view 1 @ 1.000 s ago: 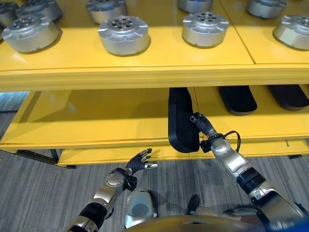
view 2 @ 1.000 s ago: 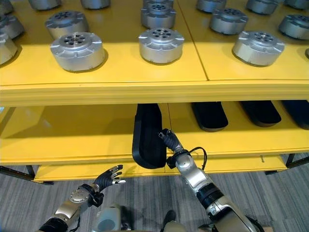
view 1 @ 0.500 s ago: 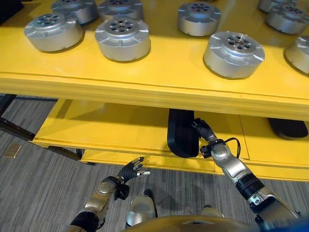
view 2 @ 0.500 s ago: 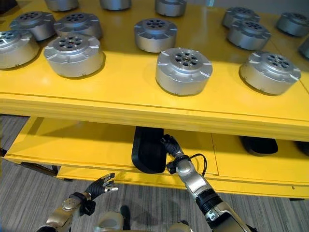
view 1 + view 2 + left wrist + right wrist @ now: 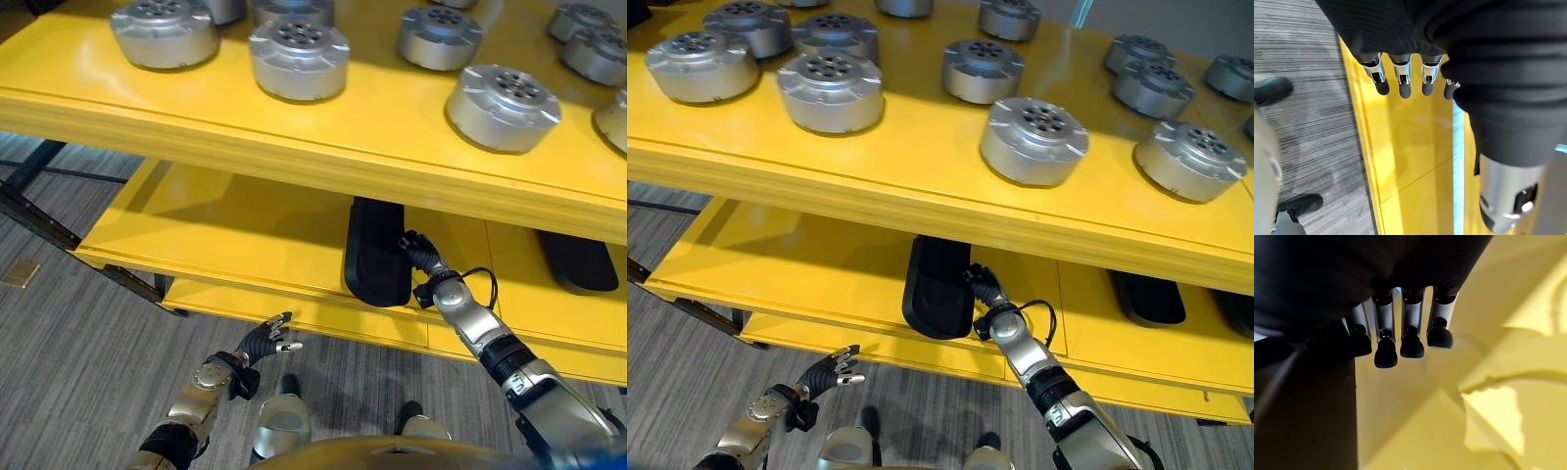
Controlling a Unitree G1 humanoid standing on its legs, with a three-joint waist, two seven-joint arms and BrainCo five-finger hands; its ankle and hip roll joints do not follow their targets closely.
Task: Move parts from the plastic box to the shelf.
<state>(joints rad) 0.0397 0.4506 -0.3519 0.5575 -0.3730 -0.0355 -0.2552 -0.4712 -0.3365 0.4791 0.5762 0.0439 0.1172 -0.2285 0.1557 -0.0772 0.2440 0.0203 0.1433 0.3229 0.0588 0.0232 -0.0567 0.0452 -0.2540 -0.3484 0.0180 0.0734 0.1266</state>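
Left eye view shows a yellow metal shelf [image 5: 245, 211] of three tiers, and everything here is placed against it. Over its middle tier, near the front lip, is held a long black rounded plastic part [image 5: 374, 253], lengthwise from front to back, its near end just overhanging the lip. The right robot hand [image 5: 419, 254] reaches under the upper tier and grips the part's right flank. In the right wrist view its fingers [image 5: 1411, 340] hang nearly straight beside the dark part, not wrapped round it, so the robot hand appears to be gripping the part by its right side wall and carrying it along. That fits a part still held and being moved to its place, with two more black parts [image 5: 1148, 298] further right on the same tier.

The left robot hand [image 5: 266, 339] hovers below and in front of the middle tier, above the grey striped carpet floor [image 5: 69, 372], with fingers loosely spread and holding nothing; its wrist view shows straight fingers [image 5: 1404, 83] over the shelf's yellow edge. It is likely kept clear so as not to foul the shelf.

The upper tier carries many round silver metal housings [image 5: 1034, 140], spaced apart in rows.
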